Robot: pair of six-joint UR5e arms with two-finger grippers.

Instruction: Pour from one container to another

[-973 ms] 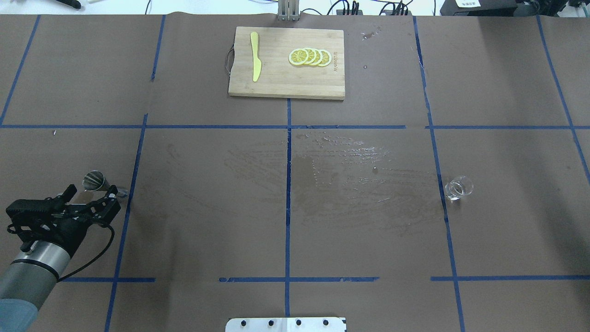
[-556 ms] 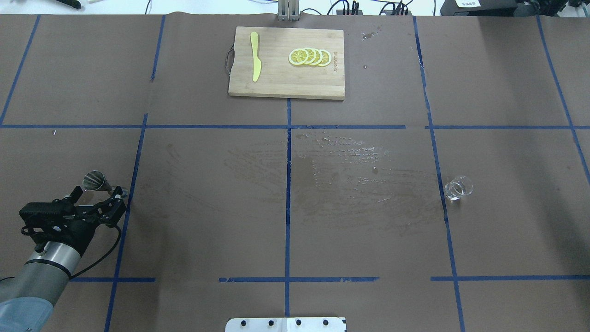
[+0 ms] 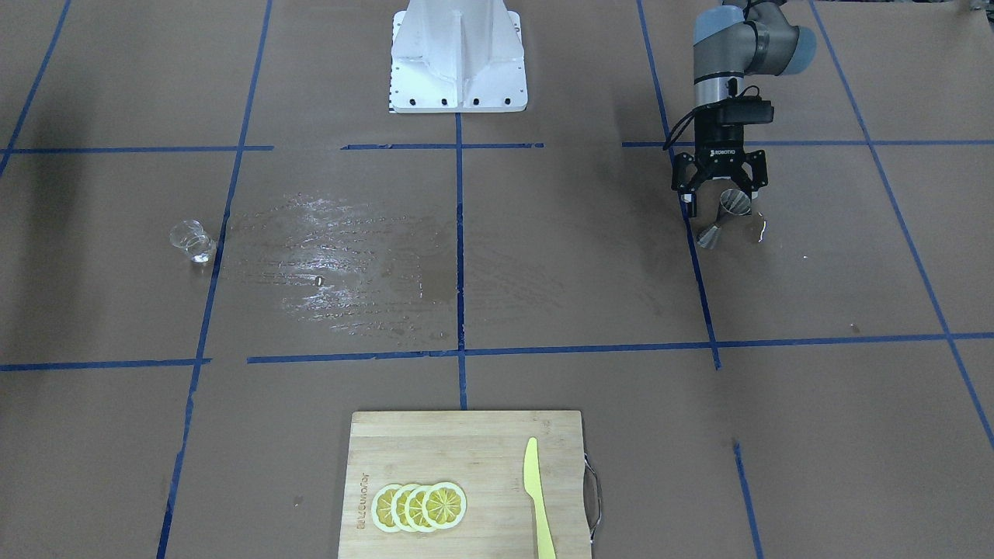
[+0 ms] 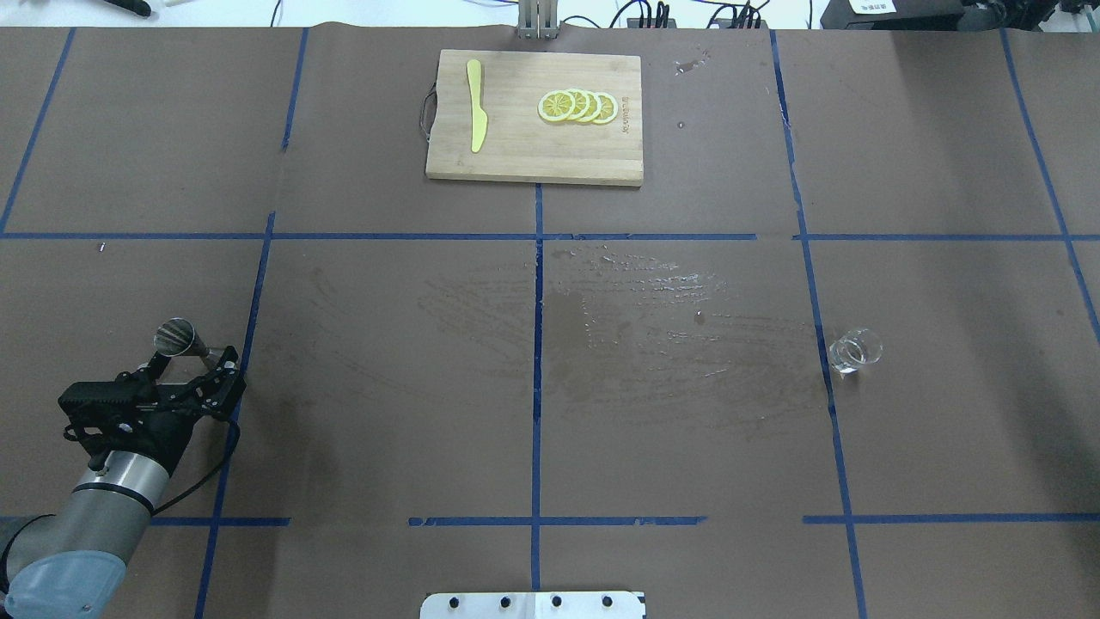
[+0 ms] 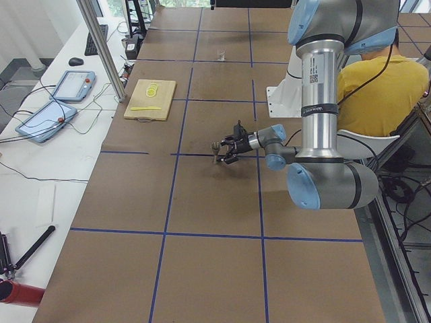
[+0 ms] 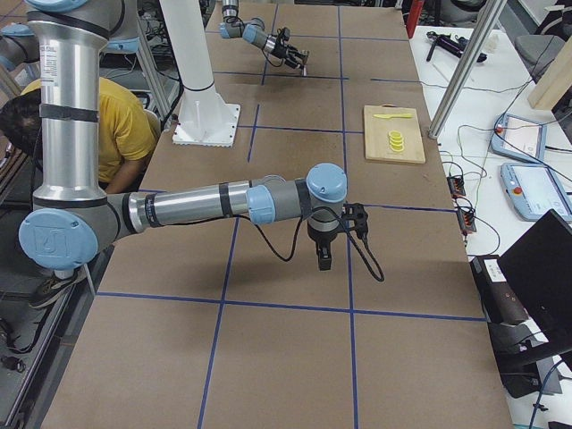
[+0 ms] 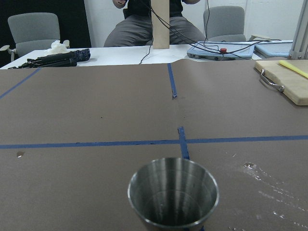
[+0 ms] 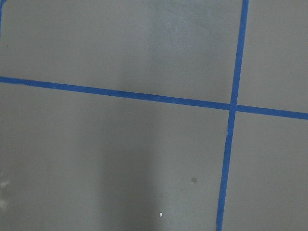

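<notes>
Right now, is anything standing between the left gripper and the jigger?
Nothing visible does. The left gripper is open, and the jigger stands upright right in front of it, centred low in the left wrist view, with only bare table around it.

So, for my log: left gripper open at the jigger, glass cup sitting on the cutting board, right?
No: the glass cup stands on the table, apart from the cutting board, per the overhead view. The left gripper is open at the jigger.
</notes>
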